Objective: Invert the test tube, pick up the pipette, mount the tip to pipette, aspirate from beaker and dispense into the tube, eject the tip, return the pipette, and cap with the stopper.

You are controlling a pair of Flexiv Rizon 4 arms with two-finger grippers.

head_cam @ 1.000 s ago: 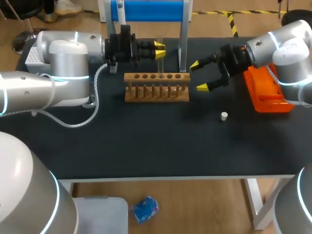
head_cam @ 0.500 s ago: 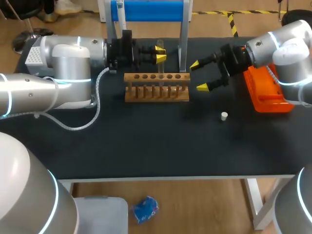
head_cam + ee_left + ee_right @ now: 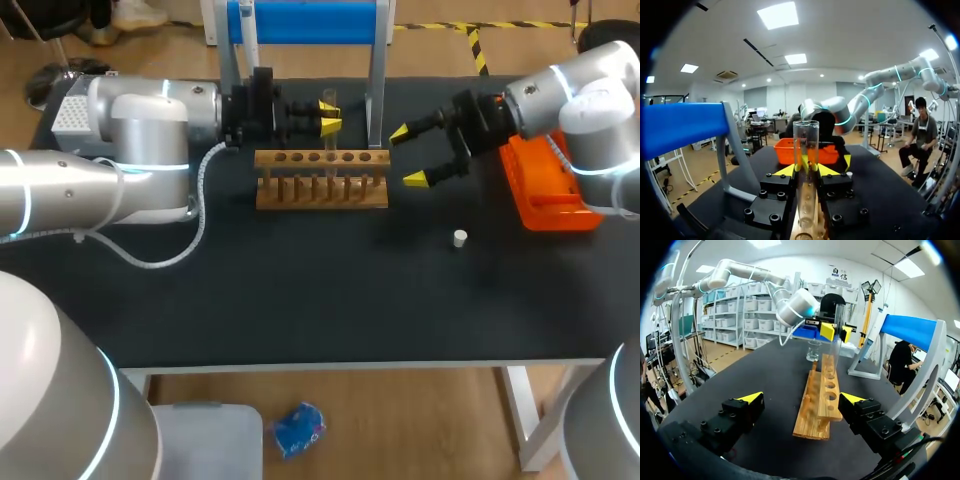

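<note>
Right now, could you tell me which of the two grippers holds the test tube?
The left gripper: it is shut on the upright test tube at the rack; the right gripper is open and empty.

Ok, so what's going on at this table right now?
The left gripper is shut on a clear test tube, holding it upright with its open mouth up at the wooden test tube rack. Whether the tube's lower end sits in a hole is hard to tell. The right gripper is open and empty, off the rack's right end. The white stopper lies alone on the black table, so the tube is not yet capped.
</note>
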